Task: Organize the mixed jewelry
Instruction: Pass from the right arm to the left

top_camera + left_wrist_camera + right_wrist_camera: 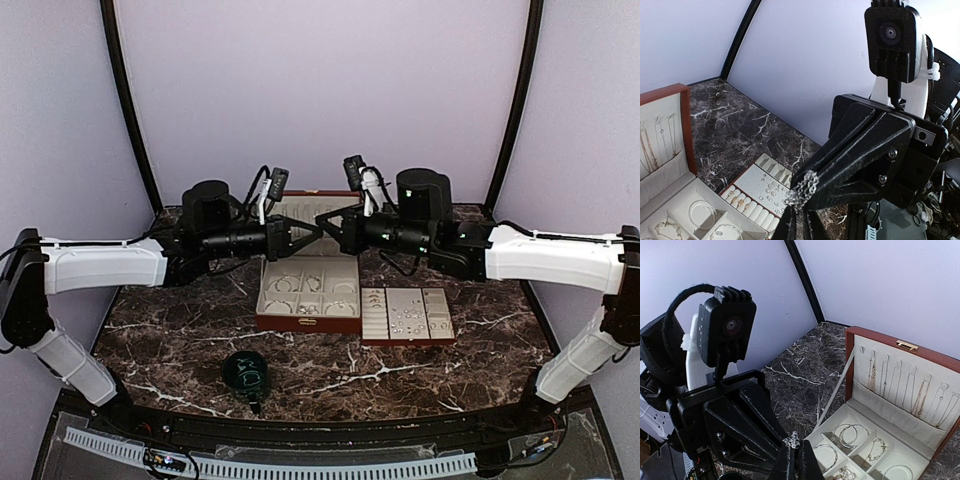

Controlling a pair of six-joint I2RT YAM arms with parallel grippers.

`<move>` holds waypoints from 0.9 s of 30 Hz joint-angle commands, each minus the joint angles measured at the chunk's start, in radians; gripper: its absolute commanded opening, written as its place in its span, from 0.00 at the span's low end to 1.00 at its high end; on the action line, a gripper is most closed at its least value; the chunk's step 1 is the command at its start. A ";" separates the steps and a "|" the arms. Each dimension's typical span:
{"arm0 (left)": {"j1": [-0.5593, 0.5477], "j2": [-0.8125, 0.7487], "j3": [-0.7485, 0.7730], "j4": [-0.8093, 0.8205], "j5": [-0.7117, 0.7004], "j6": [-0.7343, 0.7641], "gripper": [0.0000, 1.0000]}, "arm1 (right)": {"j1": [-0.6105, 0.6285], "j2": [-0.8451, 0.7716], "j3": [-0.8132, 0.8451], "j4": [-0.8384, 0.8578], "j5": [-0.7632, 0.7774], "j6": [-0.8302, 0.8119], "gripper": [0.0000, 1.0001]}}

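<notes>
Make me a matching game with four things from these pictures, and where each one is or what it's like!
Things:
1. silvery chain
2. jewelry box
3. dark green cup
4. flat tray

Places or states:
A. on the table, just right of the box
B. pinched in shut jaws, up in the air
C. near the table's front edge
D. lid standing open

Pairs: 1-B, 2-D, 3-C, 4-A

One overhead, two opposed wrist close-ups
</notes>
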 commanded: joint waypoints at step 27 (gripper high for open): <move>-0.008 0.050 -0.013 0.085 0.006 -0.031 0.00 | -0.015 -0.047 -0.032 0.043 0.031 0.031 0.00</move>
